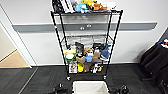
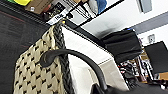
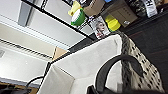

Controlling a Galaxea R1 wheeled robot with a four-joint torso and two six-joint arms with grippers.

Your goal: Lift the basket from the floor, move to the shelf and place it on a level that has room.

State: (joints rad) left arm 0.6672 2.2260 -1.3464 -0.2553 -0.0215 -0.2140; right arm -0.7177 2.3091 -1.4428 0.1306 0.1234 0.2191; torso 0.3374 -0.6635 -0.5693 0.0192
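The basket (image 1: 90, 88), with off-white lining and a dark rim, sits low in the head view right in front of the shelf (image 1: 86, 42), a tall black wire rack. Its second level from the top (image 1: 87, 36) looks bare. My left gripper (image 1: 59, 88) is at the basket's left end and my right gripper (image 1: 123, 89) at its right end. In the left wrist view the dark handle (image 2: 75, 57) arcs from the woven side (image 2: 37, 72) into my gripper (image 2: 100, 88). The right wrist view shows the other handle (image 3: 112, 65) running into my gripper (image 3: 96, 90). Dark carpet floor (image 1: 37, 77) lies below.
The top tier (image 1: 85, 6) carries books and plush toys, and the lower tiers (image 1: 85, 57) are packed with boxes and tubs. A doorway with tan wood flooring (image 1: 12, 61) opens on the left. A black cloth-covered object (image 1: 156, 61) stands on the right.
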